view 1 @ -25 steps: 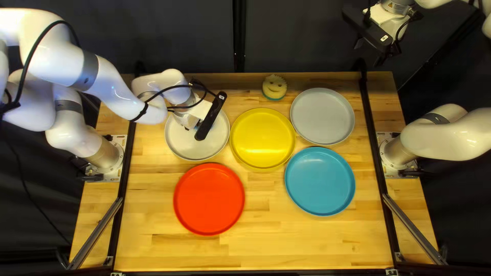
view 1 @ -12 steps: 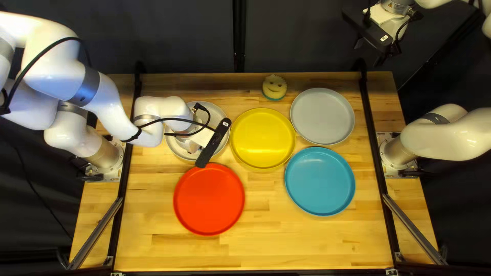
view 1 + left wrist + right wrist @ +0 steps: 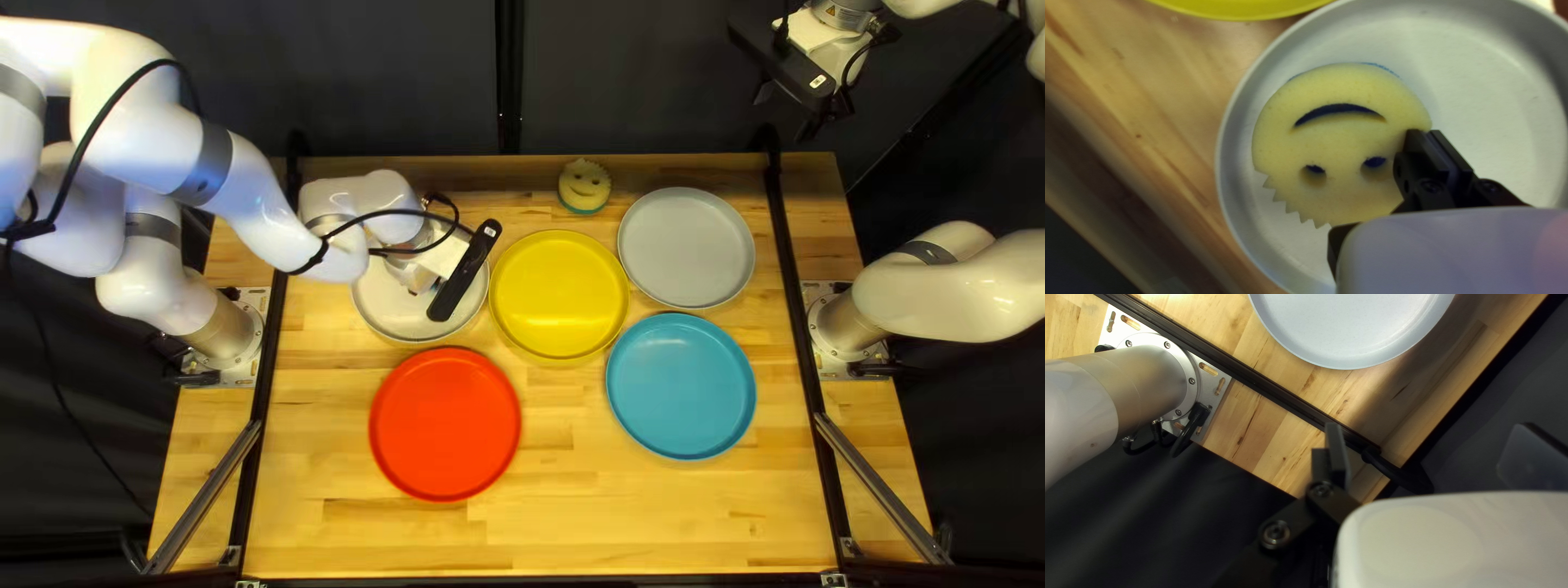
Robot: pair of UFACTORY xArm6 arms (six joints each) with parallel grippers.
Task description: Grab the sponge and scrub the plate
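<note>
In the top left view, the shallow round yellow plate point(image 3: 558, 294) is the landmark. Just left of it is a round off-white plate point(image 3: 381, 310), with the left gripper point(image 3: 466, 270) over it. The left wrist view shows what the off-white plate holds: a pale yellow foam sponge point(image 3: 1339, 141) with a cut-out smiling face, a jagged edge and a strip of blue, lying face up near the rim. The left gripper's fingers are closed together at the sponge's edge; whether they pinch any foam, I cannot tell.

A second smiling sponge point(image 3: 585, 185), yellow over teal, sits on the wooden table point(image 3: 610, 523) beyond the yellow plate. A round grey plate point(image 3: 686, 248) is just right of the yellow plate, a round blue plate point(image 3: 681, 387) nearer and right, and a round red plate point(image 3: 444, 425) nearer and left.

The right gripper point(image 3: 788, 112) hangs well apart from the yellow plate, beyond it and to the right, its fingers spread open.
</note>
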